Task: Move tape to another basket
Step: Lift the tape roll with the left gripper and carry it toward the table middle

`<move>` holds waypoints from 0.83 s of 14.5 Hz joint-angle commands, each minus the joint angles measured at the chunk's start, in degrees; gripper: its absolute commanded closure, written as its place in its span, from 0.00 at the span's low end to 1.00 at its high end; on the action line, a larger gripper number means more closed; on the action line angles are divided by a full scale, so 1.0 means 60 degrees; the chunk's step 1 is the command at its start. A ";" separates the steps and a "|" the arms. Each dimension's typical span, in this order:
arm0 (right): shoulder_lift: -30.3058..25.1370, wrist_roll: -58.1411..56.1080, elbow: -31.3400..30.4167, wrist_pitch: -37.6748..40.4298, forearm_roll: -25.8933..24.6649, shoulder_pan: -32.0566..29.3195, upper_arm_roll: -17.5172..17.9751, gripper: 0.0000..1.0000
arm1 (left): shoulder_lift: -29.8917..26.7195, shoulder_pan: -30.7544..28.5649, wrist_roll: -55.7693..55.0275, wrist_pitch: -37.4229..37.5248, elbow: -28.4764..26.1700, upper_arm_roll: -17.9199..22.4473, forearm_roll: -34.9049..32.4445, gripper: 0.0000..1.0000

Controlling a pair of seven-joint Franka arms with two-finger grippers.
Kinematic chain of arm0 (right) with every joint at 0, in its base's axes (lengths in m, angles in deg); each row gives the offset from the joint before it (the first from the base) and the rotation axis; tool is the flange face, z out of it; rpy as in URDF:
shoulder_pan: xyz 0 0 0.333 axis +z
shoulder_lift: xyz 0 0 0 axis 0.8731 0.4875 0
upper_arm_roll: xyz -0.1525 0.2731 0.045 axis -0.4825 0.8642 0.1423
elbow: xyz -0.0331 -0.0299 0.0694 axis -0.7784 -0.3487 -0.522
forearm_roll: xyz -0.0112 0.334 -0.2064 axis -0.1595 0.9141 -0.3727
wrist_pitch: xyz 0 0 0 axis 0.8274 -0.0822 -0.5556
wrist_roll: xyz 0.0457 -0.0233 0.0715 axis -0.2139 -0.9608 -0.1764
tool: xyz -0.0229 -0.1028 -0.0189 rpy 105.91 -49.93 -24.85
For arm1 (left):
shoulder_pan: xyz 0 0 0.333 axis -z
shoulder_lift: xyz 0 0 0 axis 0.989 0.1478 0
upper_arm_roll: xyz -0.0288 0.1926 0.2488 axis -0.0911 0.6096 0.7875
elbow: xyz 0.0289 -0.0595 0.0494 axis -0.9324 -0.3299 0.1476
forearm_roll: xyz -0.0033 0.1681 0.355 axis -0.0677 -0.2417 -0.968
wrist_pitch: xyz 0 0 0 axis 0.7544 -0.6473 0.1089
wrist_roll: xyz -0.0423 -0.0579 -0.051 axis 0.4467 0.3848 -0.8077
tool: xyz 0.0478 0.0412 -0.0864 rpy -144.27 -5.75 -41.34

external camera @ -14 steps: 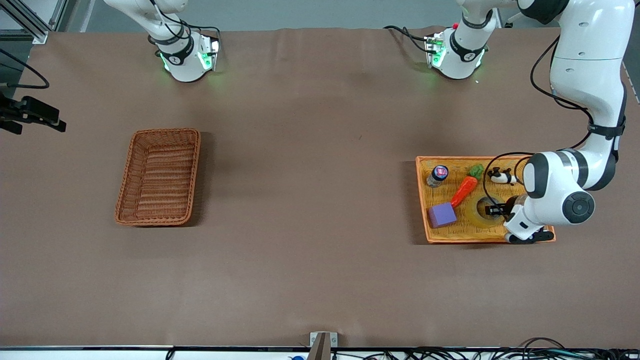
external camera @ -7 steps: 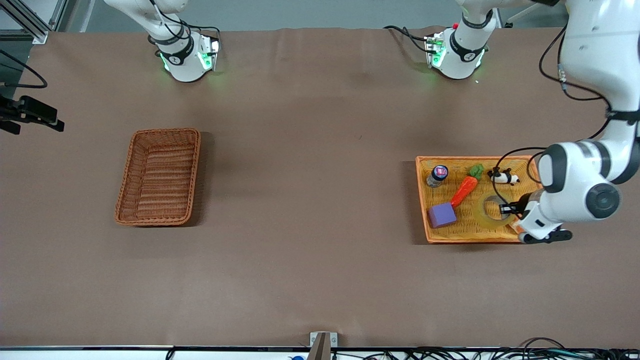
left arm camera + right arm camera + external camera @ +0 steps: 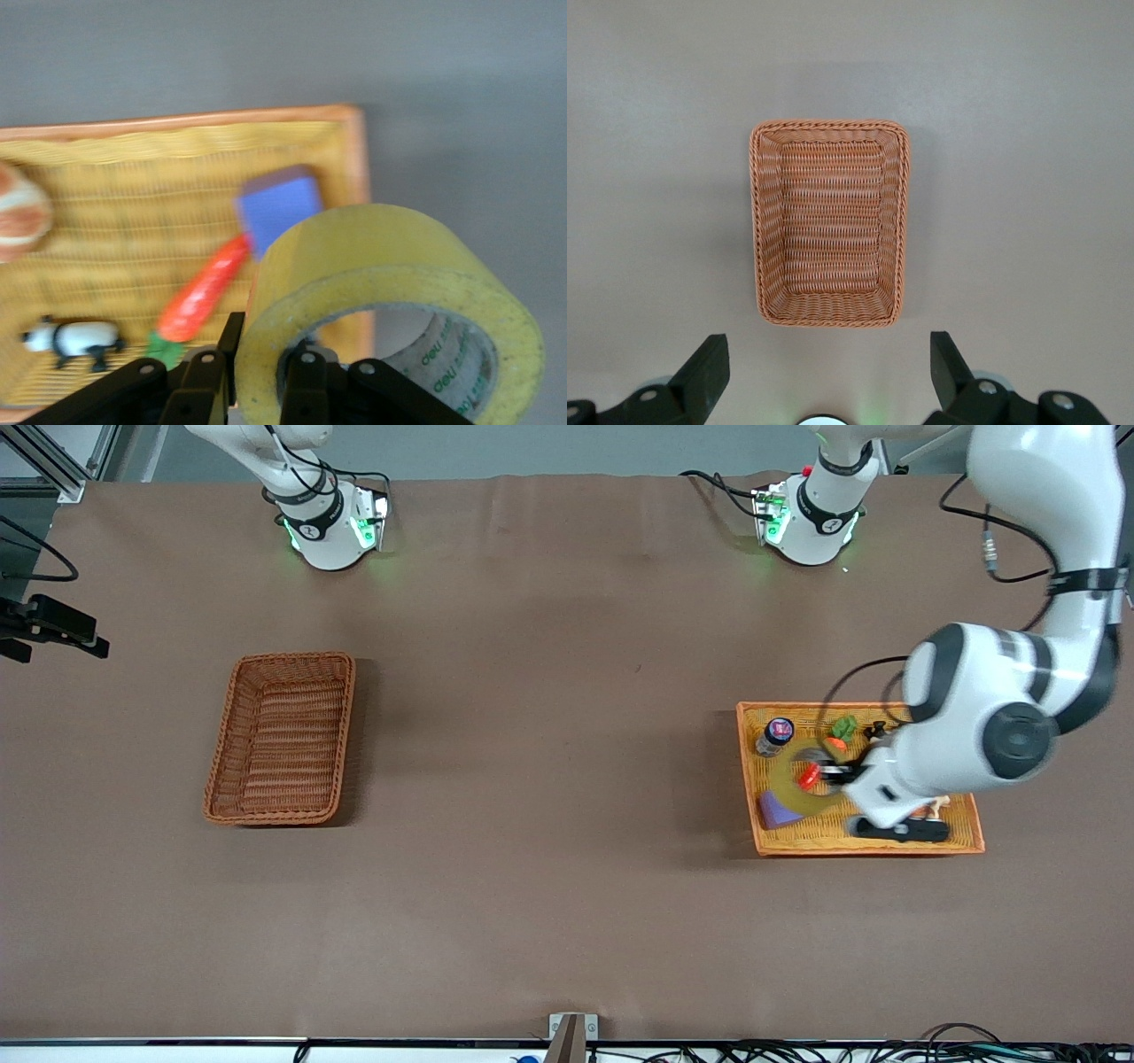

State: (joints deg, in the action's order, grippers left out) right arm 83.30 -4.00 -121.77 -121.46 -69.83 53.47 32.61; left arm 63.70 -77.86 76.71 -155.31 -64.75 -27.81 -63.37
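Black fingers of the left gripper (image 3: pixel 257 376) clamp the tape (image 3: pixel 390 305), one finger outside the ring wall, one inside the core. Tape is a translucent yellowish-olive roll, smooth and glossy, grey inner core with green print, partly cut off at the wrist view's edge. In the front view the left gripper (image 3: pixel 828 773) holds the tape (image 3: pixel 787 790) up in the air over the orange-yellow tray (image 3: pixel 961 841), ring blurred and see-through, so items under it show through.

Tray is shallow, flat woven, rectangular with an orange rim, at the left arm's end of the table. Under and around the tape: purple foam cube (image 3: pixel 776 810), half covered by the ring; orange carrot toy (image 3: pixel 809 777) with green top (image 3: pixel 842 728), mostly hidden by the tape and gripper; small dark jar (image 3: pixel 776 735) with a round lid near the tray corner toward the robots' edge; black-and-white panda figure (image 3: pixel 75 340), clear in the left wrist view, almost fully hidden by the arm in the front view. Round tan-and-white object (image 3: pixel 19 212) cut off at the wrist view's edge, can't tell what it is.

Reddish-brown wicker basket (image 3: pixel 282 737), deep, rectangular, raised woven sides, sits at the right arm's end of the table, well apart from the tray. Right gripper (image 3: pixel 824 372) hangs over the table near the basket (image 3: pixel 829 221), fingers spread wide, holding nothing; right arm waits. Brown matte cloth covers the table (image 3: pixel 549 779).
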 commanded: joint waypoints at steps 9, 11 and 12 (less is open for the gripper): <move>-0.0174 -0.0514 -0.0228 -0.0051 0.0213 -0.0414 0.0103 0.00 | 0.3514 0.3871 -0.3304 -0.0876 0.3933 -0.0837 -0.0062 1.00; -0.0160 -0.0514 -0.0229 -0.0124 0.0213 -0.0400 0.0103 0.00 | 0.3984 0.4503 -0.3378 -0.1641 0.3992 -0.0648 -0.0048 1.00; -0.0160 -0.0514 -0.0214 -0.0153 0.0213 -0.0400 0.0103 0.00 | 0.4059 0.4534 -0.3451 -0.2050 0.4036 -0.0632 0.0010 1.00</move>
State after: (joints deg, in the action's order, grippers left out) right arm 83.30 -6.13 -121.88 -121.56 -69.83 52.20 32.60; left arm 85.42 -51.85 56.50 -165.55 -44.50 -32.43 -63.37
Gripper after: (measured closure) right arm 0.000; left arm 0.784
